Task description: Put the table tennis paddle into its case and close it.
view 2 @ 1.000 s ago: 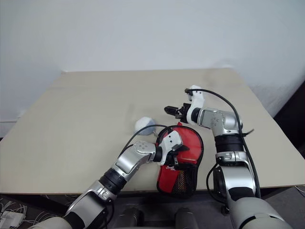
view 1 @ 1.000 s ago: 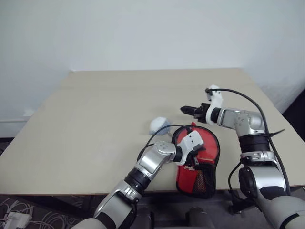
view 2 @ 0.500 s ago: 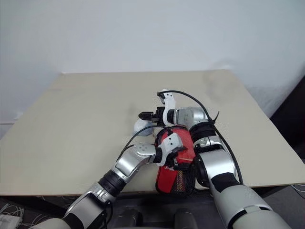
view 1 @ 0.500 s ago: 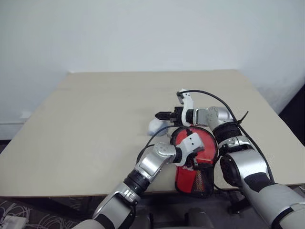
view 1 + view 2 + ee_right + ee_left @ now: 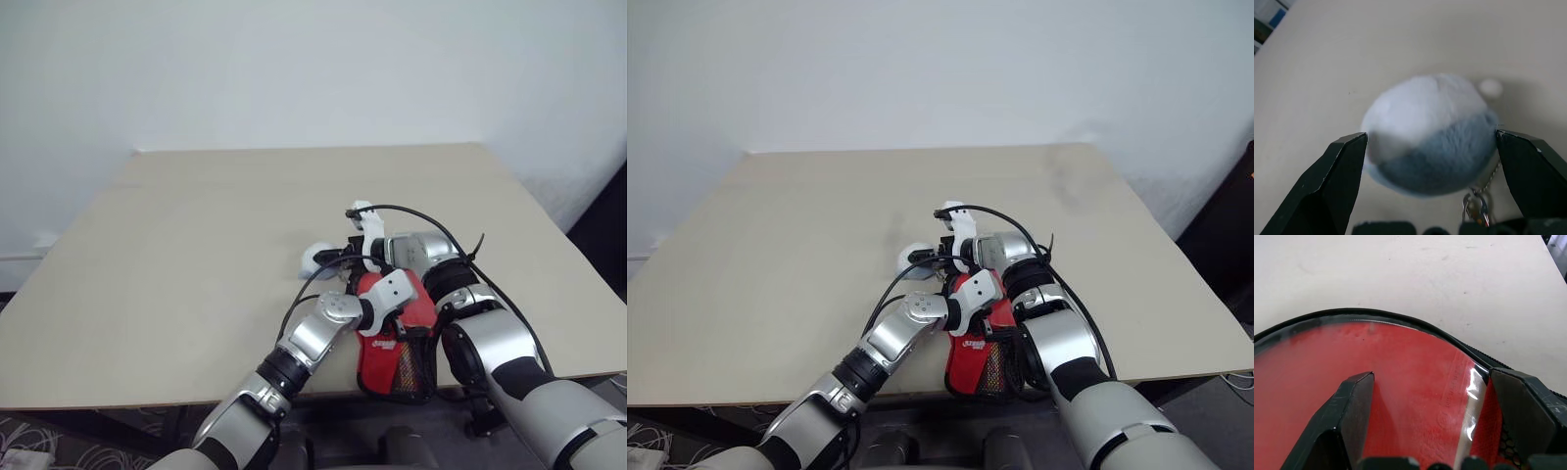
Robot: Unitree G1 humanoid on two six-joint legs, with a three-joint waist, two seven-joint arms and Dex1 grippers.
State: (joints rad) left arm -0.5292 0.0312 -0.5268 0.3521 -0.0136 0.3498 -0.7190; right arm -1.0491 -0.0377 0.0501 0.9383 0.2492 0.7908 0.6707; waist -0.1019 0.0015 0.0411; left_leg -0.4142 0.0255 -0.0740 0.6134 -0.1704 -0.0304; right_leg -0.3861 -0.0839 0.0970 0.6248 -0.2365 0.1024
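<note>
Paddle (image 5: 1376,382) lies red face up inside its case (image 5: 397,357) at the table's (image 5: 196,245) near edge; our left gripper (image 5: 1435,426) hovers over it, jaws wide, holding nothing; our right gripper (image 5: 1432,186) brackets the fluffy ball (image 5: 1430,134), jaws wide, unclosed.

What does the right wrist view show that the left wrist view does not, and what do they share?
Right wrist view alone: a fluffy white-grey ball with a small metal chain and clasp hanging from it, framed between the right gripper's open black fingers.

Left wrist view alone: the red face of the table tennis paddle lying inside its case, whose black zip edge curves around it, with the left gripper open over the paddle.

Both: the beige table beyond, and two spread black fingers rising into the view.
</note>
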